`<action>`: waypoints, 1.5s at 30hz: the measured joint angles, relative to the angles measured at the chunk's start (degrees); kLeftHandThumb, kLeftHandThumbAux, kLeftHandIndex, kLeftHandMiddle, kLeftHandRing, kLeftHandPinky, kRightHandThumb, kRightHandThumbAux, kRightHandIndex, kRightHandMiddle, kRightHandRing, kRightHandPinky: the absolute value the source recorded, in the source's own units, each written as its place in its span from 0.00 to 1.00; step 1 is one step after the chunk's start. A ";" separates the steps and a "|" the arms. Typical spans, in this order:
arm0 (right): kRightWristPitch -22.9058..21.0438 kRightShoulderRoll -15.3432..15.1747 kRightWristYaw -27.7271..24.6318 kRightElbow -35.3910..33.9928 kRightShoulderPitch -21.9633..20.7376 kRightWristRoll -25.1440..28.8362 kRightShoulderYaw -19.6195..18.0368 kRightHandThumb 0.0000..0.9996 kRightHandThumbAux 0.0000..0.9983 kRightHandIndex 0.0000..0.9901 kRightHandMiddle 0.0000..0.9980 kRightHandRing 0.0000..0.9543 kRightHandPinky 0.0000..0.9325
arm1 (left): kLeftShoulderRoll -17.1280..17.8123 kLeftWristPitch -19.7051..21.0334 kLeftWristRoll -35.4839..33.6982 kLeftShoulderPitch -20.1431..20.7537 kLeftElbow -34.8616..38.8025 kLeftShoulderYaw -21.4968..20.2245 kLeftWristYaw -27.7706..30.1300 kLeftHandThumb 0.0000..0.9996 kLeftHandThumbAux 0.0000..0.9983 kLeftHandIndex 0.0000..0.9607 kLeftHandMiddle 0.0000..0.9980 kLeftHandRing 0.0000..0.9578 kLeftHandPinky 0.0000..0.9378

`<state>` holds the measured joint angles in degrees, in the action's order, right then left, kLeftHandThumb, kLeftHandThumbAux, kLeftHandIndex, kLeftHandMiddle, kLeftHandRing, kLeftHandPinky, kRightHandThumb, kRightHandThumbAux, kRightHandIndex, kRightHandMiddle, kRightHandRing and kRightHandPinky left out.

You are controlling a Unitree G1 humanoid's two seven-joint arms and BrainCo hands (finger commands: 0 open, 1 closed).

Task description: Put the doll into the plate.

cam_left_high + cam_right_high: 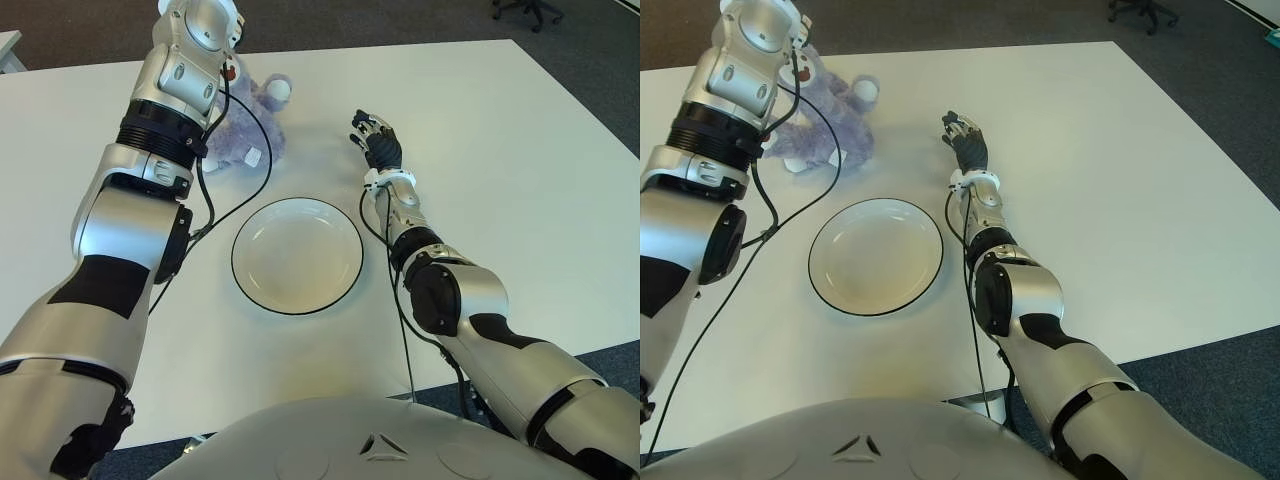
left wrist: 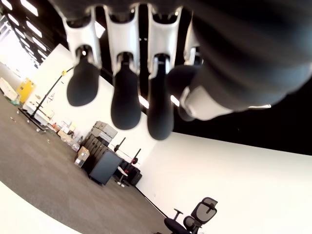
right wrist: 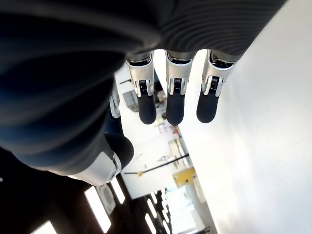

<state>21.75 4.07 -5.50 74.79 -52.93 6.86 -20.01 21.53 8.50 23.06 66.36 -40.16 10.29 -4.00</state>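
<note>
We see the purple doll (image 1: 830, 125) lying on the white worktop (image 1: 500, 150), just beside our left hand (image 2: 146, 87), whose fingers hang loose, gripping nothing. The plate (image 1: 297, 255) sits nearer us. Our right hand (image 1: 377, 140), fingers extended and unladen, shows right of it.

Your doll (image 1: 830, 125) lies beyond the empty plate (image 1: 876, 256), left arm above it; your right hand (image 1: 966, 144) shows right of both.
</note>
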 measured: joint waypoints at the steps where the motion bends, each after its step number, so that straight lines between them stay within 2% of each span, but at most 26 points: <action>1: 0.00 0.00 0.00 0.01 0.00 0.00 0.00 0.71 0.74 0.40 0.15 0.12 0.16 | 0.01 -0.06 0.03 0.00 0.00 0.00 0.09 0.73 0.69 0.46 0.82 0.88 0.91; 11: 0.00 0.01 0.52 0.07 -0.06 -0.48 0.39 0.71 0.74 0.40 0.14 0.12 0.17 | 0.31 -1.17 0.26 -1.07 2.11 -0.13 0.41 0.74 0.69 0.46 0.82 0.87 0.89; 14: 0.00 0.00 1.34 0.08 -0.07 -1.27 1.03 0.71 0.74 0.40 0.14 0.12 0.17 | 0.05 -1.70 0.21 -3.43 5.55 -0.69 -0.64 0.74 0.69 0.46 0.80 0.86 0.86; 22: -0.39 -0.02 1.63 0.11 -0.24 -2.01 1.02 0.71 0.73 0.40 0.13 0.12 0.18 | -1.83 -3.14 1.17 -12.07 14.57 -2.01 -6.54 0.74 0.69 0.46 0.80 0.85 0.89; 24: -0.65 -0.01 1.66 0.14 -0.41 -2.01 0.95 0.71 0.73 0.40 0.13 0.12 0.17 | -1.93 -2.99 1.88 -13.50 15.59 -2.01 -7.25 0.74 0.69 0.46 0.78 0.83 0.83; 27: -0.72 0.00 1.78 0.25 -0.54 -2.07 0.95 0.71 0.73 0.40 0.13 0.12 0.16 | -1.91 -1.70 3.11 -15.10 17.94 -2.13 -7.82 0.72 0.69 0.46 0.76 0.80 0.76; 34: -0.71 -0.12 2.20 0.39 -0.85 -2.78 1.42 0.70 0.73 0.41 0.13 0.11 0.16 | -1.84 5.12 6.62 -19.26 27.83 -2.86 -7.98 0.70 0.69 0.44 0.72 0.74 0.74; 35: -0.71 -0.20 2.41 0.42 -0.84 -3.22 1.70 0.70 0.73 0.41 0.13 0.11 0.16 | -2.06 6.85 7.36 -19.91 28.87 -2.95 -8.35 0.53 0.47 0.36 0.71 0.73 0.74; 36: -0.70 -0.31 2.51 0.43 -0.83 -3.50 1.94 0.70 0.73 0.41 0.13 0.11 0.16 | -2.27 8.32 8.05 -20.40 29.55 -2.96 -8.77 0.48 0.41 0.34 0.71 0.73 0.74; 38: -0.65 -0.56 2.60 0.42 -0.79 -3.95 2.26 0.70 0.73 0.41 0.13 0.11 0.16 | -2.63 10.84 9.30 -21.45 30.57 -2.94 -9.21 0.42 0.37 0.33 0.69 0.71 0.71; 39: -0.58 -0.62 2.60 0.42 -0.74 -4.19 2.39 0.70 0.73 0.41 0.14 0.11 0.17 | -2.77 11.94 9.90 -22.03 31.05 -2.87 -9.32 0.38 0.36 0.30 0.57 0.57 0.56; 40: -0.58 -0.65 2.62 0.42 -0.73 -4.36 2.50 0.70 0.73 0.41 0.14 0.11 0.17 | -2.84 12.78 10.50 -22.49 31.47 -2.76 -9.34 0.38 0.35 0.30 0.55 0.55 0.53; 41: -0.58 -0.71 2.63 0.44 -0.73 -4.47 2.60 0.70 0.73 0.41 0.14 0.11 0.17 | -2.95 13.89 11.13 -22.98 31.96 -2.60 -9.34 0.35 0.35 0.27 0.49 0.48 0.46; 45: -0.58 -0.76 2.66 0.47 -0.75 -4.67 2.86 0.70 0.73 0.41 0.15 0.12 0.17 | -3.25 16.59 13.00 -24.58 34.26 -2.23 -9.34 0.30 0.33 0.21 0.41 0.38 0.32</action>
<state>21.18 3.31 -2.84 75.26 -53.68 2.19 -17.15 18.28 25.09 36.06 41.77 -5.90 8.06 -13.33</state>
